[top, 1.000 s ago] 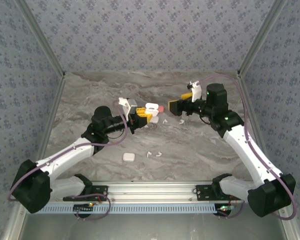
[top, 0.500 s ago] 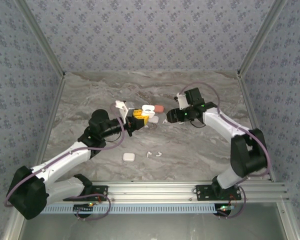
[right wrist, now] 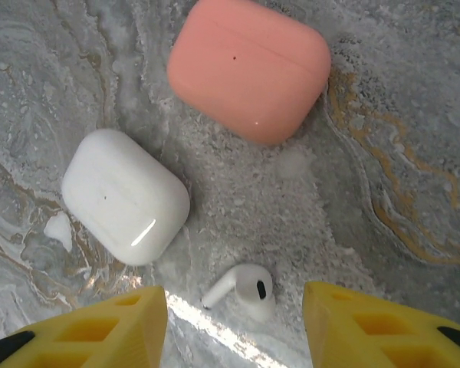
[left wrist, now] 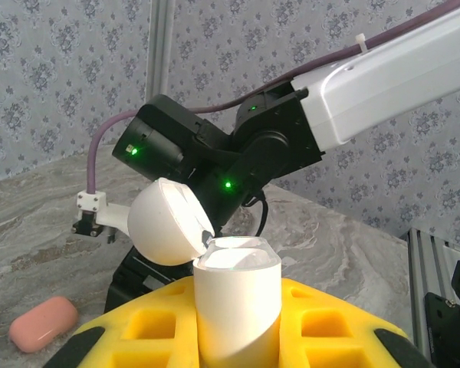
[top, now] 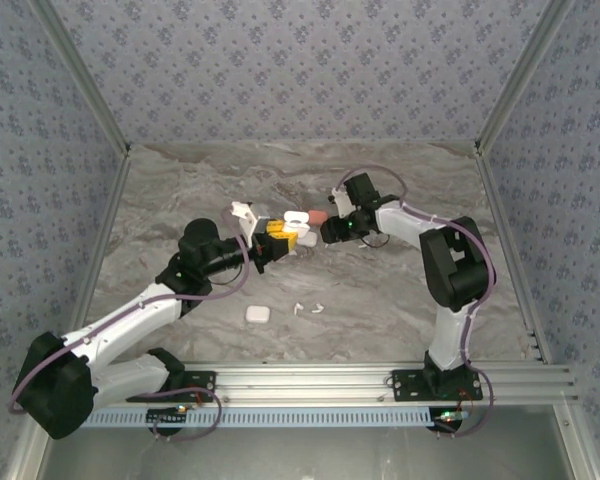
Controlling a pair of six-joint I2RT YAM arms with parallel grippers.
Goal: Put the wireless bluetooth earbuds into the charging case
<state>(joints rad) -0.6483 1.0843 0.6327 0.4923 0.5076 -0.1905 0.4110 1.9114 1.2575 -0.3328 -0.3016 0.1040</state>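
We judge ourselves early on: our left hand point(top: 280, 236) clamps the open white case point(left wrist: 238, 307), whose inside we cannot make out, while our right hand point(right wrist: 236, 322), jaws half spread, hangs over one white earbud point(right wrist: 244, 291) lying loose on the worktop point(right wrist: 414, 153) toward its far edge, not yet gripped.

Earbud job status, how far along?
Done: the open white case is held in the left jaws, lid up; whether a bud sits inside I cannot tell. In hand: the right jaws straddle a loose white earbud on the table, open, not gripping. Left: that bud, two more buds near the front, and the closed white case and pink case.
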